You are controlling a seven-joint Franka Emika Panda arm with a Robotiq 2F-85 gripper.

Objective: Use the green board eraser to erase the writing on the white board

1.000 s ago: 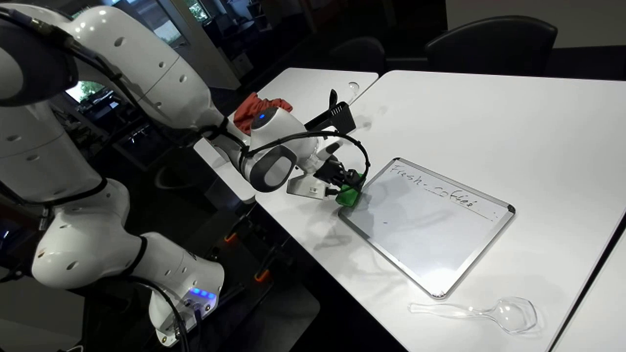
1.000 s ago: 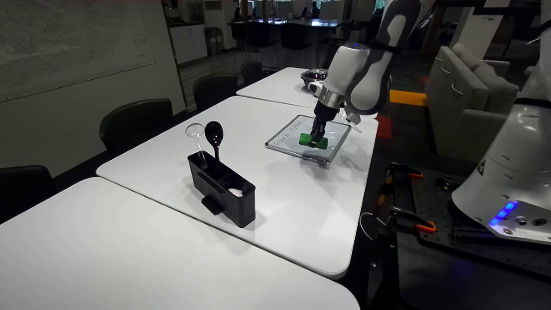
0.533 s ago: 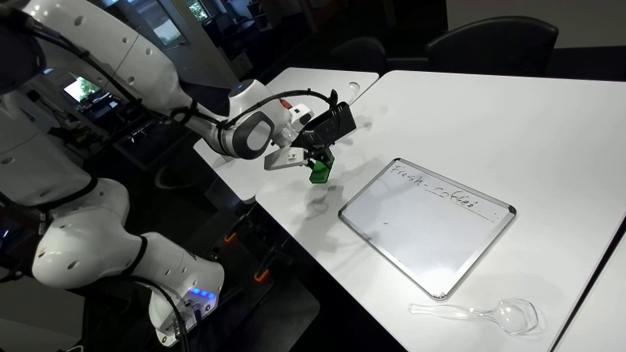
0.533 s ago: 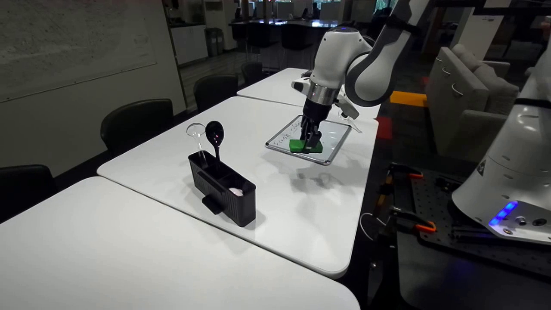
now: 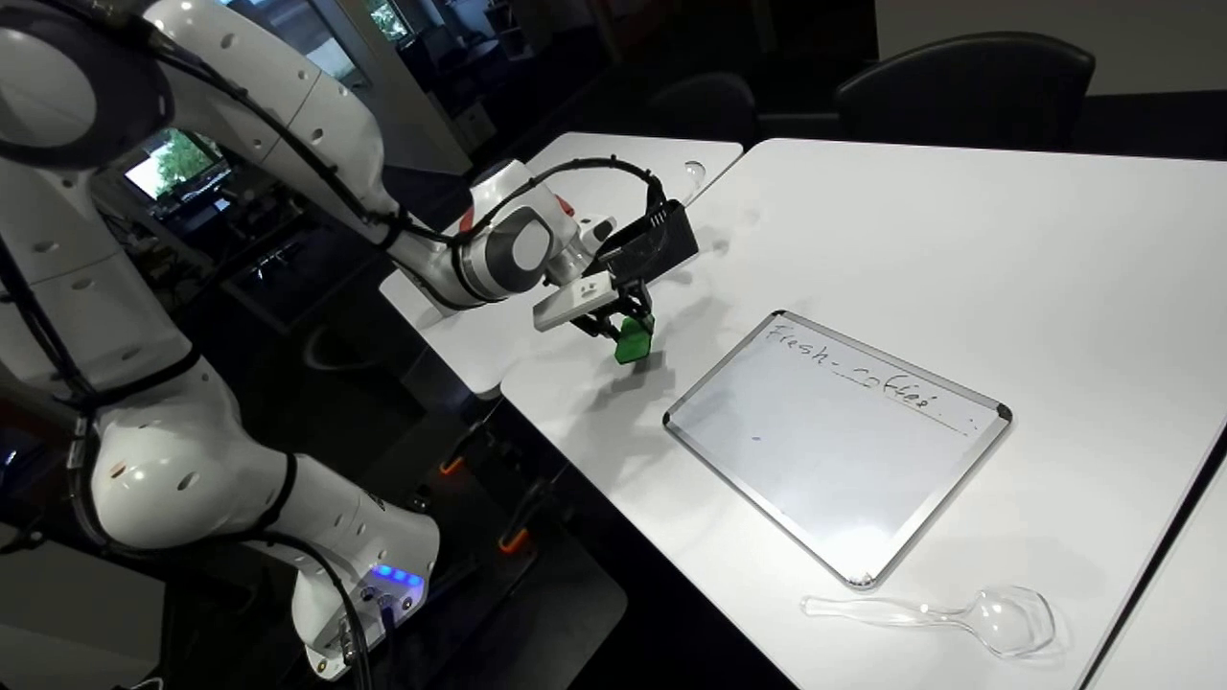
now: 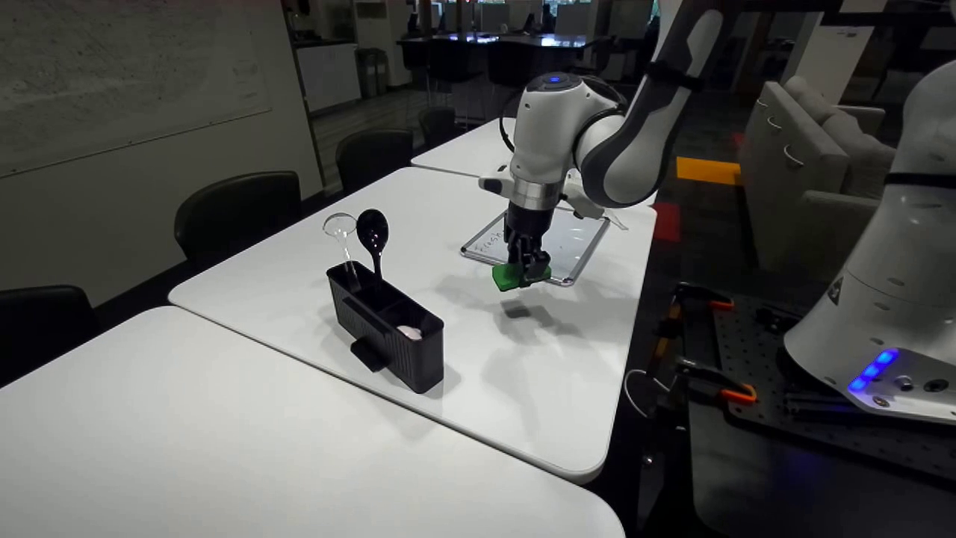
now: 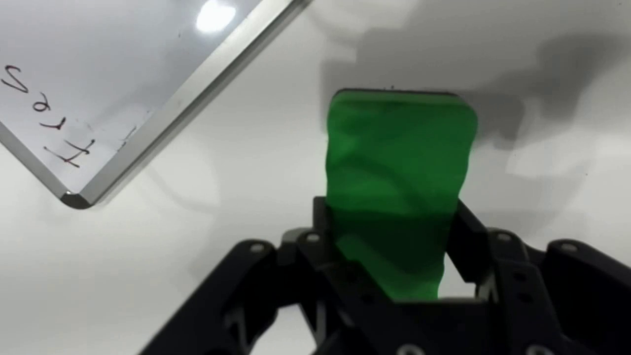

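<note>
End effector gripping the green board eraser, held above the counter.
It pinches the eraser across its narrow width, leaving the underside free, presumably so the wiping face can meet the white board. That board lies near the end effector, not under it, towards the upper left of the wrist view; the writing along one long edge is not yet erased. Above the end effector, the arm leans out over the counter and bends to point it down, a pose that looks suited to pressing from above.
</note>
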